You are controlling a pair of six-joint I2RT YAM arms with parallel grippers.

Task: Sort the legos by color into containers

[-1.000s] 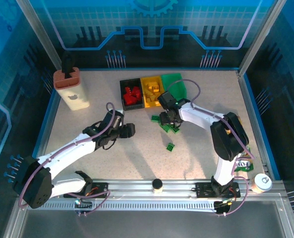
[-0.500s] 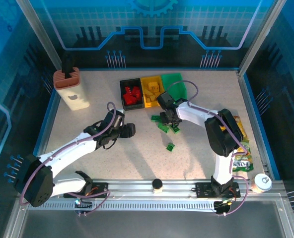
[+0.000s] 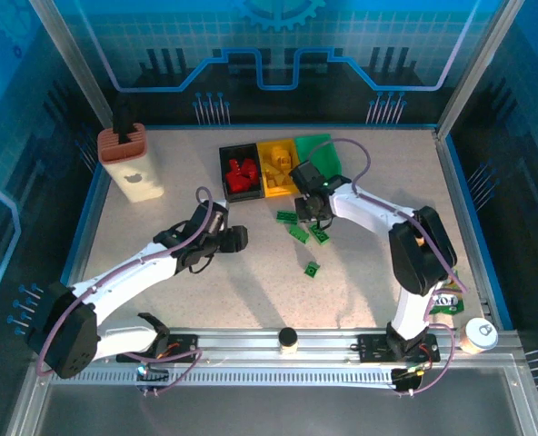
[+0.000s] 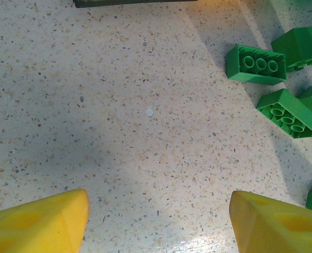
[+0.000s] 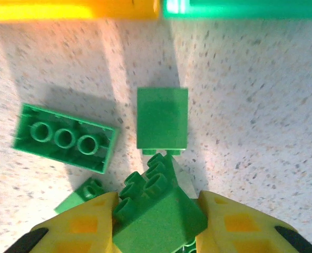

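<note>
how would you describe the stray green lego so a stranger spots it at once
Start at the yellow bin at the far middle of the table; just in front of it lies a cluster of green legos. Nearer the front edge sits one green lego by itself, touching nothing, bare surface all round.

Green legos [image 5: 161, 118] lie on a speckled beige table [image 4: 119, 105].
</note>
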